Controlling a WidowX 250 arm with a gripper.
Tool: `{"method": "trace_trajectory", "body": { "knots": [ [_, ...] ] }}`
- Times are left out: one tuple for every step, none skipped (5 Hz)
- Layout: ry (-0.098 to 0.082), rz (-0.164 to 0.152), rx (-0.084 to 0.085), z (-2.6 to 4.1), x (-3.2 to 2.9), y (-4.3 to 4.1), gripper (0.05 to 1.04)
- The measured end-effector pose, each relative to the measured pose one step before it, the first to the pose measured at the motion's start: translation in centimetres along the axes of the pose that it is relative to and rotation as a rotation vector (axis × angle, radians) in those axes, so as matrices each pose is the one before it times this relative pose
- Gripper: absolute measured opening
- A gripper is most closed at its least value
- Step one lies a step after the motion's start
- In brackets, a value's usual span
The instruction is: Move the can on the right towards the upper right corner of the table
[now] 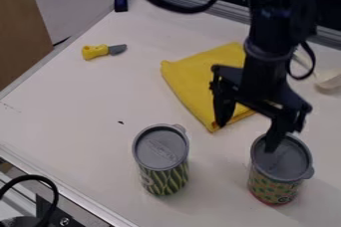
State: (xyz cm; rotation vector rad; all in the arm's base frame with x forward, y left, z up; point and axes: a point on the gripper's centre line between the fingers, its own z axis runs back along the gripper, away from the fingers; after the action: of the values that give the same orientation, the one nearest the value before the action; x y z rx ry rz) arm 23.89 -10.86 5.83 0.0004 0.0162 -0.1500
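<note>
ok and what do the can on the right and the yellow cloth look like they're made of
The can on the right has a smooth printed side, perhaps cardboard or thin metal; the look leaves that open. Its gray lid looks like satin plastic, going by the soft sheen and the molded tab. The yellow cloth seems to be matte woven fabric, judging by its soft folded edges.

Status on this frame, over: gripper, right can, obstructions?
Gripper open, one fingertip over the lid. Right can upright, not gripped. Pale item toward upper right, possibly in the way.
</note>
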Motion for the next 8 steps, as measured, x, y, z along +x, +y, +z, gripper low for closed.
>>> {"method": "trace_trajectory", "body": {
  "knots": [
    [0.0350, -0.1154, -0.0253, -0.767, -1.975, -1.143, 0.999],
    [0.0324, -0.0609, -0.0194, -0.952, -1.348, -0.896, 0.999],
    [0.0049, -0.0052, -0.0010, -0.568, -0.577, -0.571, 0.999],
    [-0.0363, 0.0422, 0.0075, -0.346, 0.260, -0.120, 0.999],
    [-0.0581, 0.0509, -0.0004, -0.331, 0.599, -0.030, 0.999],
    [-0.0754, 0.0691, 0.0165, -0.665, 0.778, -0.216, 0.999],
    [-0.0212, 0.0100, -0.0288, -0.113, 0.492, -0.248, 0.999],
    [-0.0047, 0.0137, 0.0064, -0.121, 0.808, 0.469, 0.999]
  ]
}}
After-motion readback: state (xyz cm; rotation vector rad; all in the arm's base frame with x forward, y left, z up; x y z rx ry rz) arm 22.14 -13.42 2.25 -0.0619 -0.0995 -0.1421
